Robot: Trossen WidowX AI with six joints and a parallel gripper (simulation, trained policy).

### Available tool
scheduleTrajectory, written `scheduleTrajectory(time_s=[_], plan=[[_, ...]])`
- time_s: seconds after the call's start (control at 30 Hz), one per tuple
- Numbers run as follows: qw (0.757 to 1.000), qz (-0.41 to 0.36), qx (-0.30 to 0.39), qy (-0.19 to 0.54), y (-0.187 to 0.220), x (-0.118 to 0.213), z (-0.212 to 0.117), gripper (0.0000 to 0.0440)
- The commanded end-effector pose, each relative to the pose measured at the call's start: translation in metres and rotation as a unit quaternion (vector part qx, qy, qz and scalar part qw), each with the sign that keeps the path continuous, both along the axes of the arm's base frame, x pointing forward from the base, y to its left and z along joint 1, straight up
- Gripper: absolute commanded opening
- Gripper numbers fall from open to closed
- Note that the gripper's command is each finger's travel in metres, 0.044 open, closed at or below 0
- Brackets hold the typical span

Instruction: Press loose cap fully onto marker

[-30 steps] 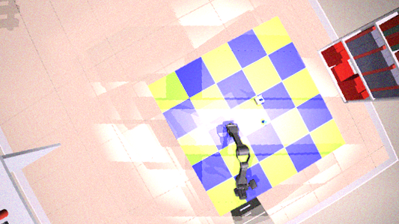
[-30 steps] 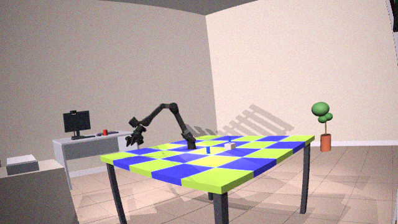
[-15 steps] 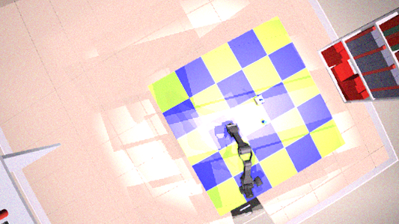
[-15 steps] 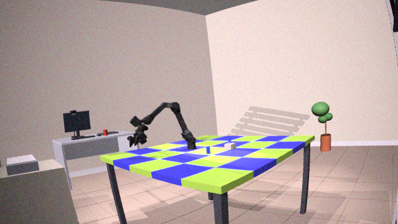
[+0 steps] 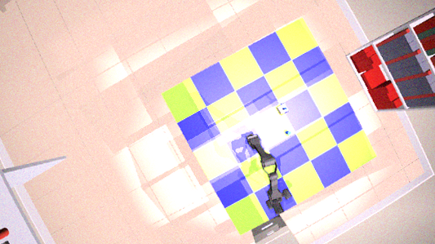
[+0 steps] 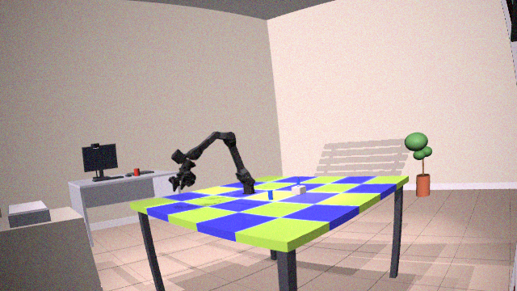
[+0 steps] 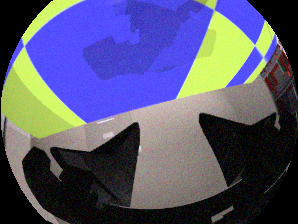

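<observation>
The white holder block (image 5: pixel 282 109) (image 6: pixel 299 190) stands on the table. The marker (image 6: pixel 298 181) stands upright in it, its thin bare tip showing above the block. The small blue cap (image 5: pixel 288 132) (image 6: pixel 271 195) stands upright on the table, apart from the block. My gripper (image 5: pixel 251 136) (image 6: pixel 180 186) (image 7: pixel 170 122) is open, with nothing between its fingers. It hangs in the air, left of the cap and the block in the exterior view and below them in the top view. Neither the cap nor the block shows in the wrist view.
The table (image 5: pixel 352 152) (image 6: pixel 287 244) has a blue and yellow-green checkered top. In the top view, a grey drawer cabinet (image 5: pixel 278 242) stands by the edge near my gripper, and a bookshelf (image 5: pixel 381 43) is beyond the right side.
</observation>
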State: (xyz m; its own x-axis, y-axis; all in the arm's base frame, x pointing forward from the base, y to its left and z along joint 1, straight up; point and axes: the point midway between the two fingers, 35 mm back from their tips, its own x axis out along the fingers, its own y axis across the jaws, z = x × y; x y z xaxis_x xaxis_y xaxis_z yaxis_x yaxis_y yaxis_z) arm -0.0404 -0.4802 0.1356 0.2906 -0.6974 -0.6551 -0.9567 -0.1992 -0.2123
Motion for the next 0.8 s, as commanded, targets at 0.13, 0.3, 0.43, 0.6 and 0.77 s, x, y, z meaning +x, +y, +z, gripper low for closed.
scheduleTrajectory(time_s=[0.13,0.3,0.43,0.6,0.77], plan=[[1.0,0.013,0.012,0.001,0.003,0.023,0.005,0.0302],[1.0,0.022,0.022,0.002,0.006,0.037,0.006,0.0302],[0.999,0.029,0.03,0.003,0.009,0.049,0.006,0.0303],[0.998,0.038,0.041,0.005,0.013,0.063,0.007,0.0303],[0.998,0.046,0.051,0.007,0.016,0.077,0.007,0.0304]])
